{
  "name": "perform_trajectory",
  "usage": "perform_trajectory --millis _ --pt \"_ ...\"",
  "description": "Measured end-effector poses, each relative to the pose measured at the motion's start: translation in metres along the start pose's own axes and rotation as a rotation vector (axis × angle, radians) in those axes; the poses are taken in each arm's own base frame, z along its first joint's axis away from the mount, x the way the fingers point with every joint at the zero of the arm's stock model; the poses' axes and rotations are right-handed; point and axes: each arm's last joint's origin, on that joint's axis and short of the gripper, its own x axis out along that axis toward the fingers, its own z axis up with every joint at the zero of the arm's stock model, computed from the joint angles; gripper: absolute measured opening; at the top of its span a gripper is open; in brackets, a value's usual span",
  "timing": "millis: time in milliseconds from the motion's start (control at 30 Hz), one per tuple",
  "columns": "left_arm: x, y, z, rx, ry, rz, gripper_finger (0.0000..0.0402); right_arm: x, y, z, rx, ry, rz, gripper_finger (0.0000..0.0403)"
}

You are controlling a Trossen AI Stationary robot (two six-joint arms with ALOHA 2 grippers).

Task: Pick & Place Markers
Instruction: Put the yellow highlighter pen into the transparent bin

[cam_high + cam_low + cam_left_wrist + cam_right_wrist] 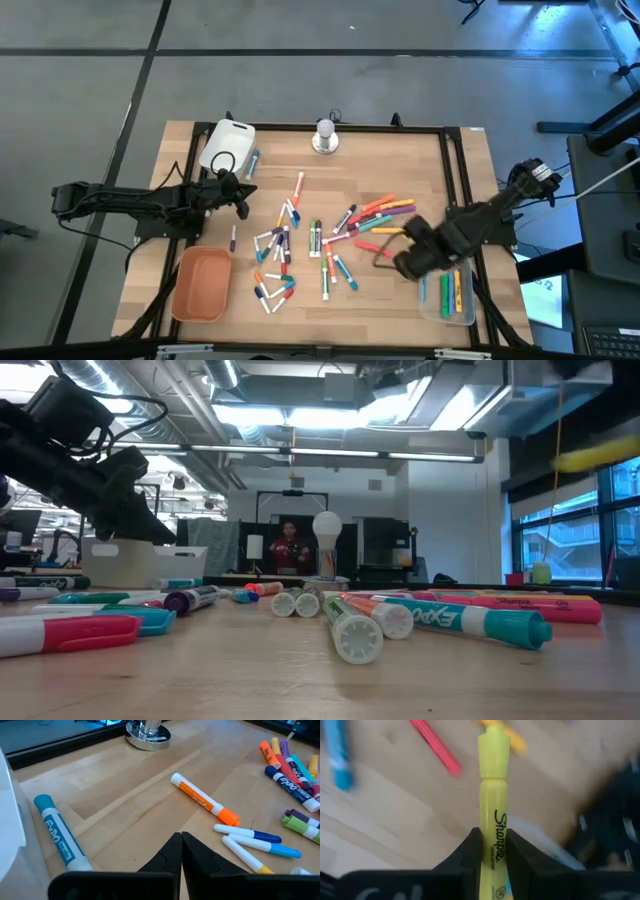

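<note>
Many markers (310,240) lie scattered flat on the wooden table (400,150); the low view shows them up close (350,630). My right gripper (405,262) hangs over the table's right part, beside the clear tray (470,312), shut on a yellow marker (493,795). That marker appears as a yellow blur high in the low view (600,455). My left gripper (243,197) waits shut and empty at the table's left (181,839), next to the white tray (226,145). My right gripper pinches the yellow marker's barrel at its printed name (495,832) between its two fingers (465,852). The fingers point down and lie across the marker. The capped end (493,745) sticks out past them, and the marker is lifted clear of the table.
An orange tray (203,283) sits at the near left. The clear tray at the near right holds a few markers (450,292). A round metal stand with a bulb (325,135) is at the far edge. A teal-capped marker (56,832) lies beside the white tray.
</note>
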Motion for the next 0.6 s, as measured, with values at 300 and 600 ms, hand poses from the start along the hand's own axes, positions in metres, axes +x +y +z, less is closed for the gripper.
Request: perform_trajectory --millis 300,600 --pt "0.0 0.0 0.0 -0.032 0.004 -0.009 0.0006 0.004 -0.007 -0.049 0.173 0.22 -0.122 0.0061" --pt "0.0 -0.001 -0.001 -0.038 0.019 -0.04 0.0006 0.023 0.008 -0.077 0.279 0.428 -0.301 0.0061"
